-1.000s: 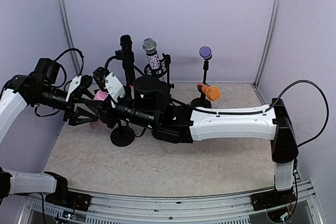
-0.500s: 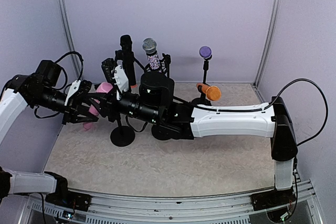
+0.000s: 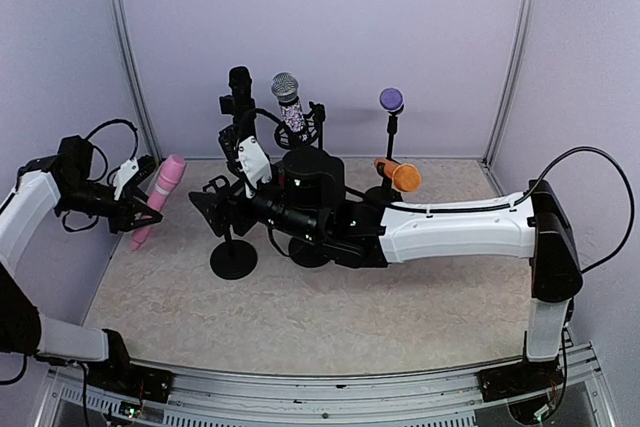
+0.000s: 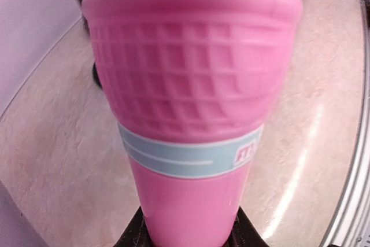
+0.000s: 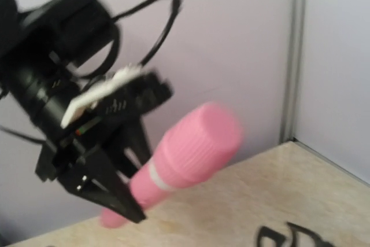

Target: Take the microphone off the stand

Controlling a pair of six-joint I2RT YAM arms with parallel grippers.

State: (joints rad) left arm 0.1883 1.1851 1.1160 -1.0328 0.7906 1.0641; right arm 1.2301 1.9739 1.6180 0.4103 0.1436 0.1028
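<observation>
Freed: pink microphone held clear, left of the stand
The left tool was clamped on its handle, carrying it above the counter; the right tool stood spread open, empty, beside the stand.

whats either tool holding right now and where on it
The left tool holds the pink microphone by the lower part of its handle, below the head. The right tool is open and holds nothing.
</observation>
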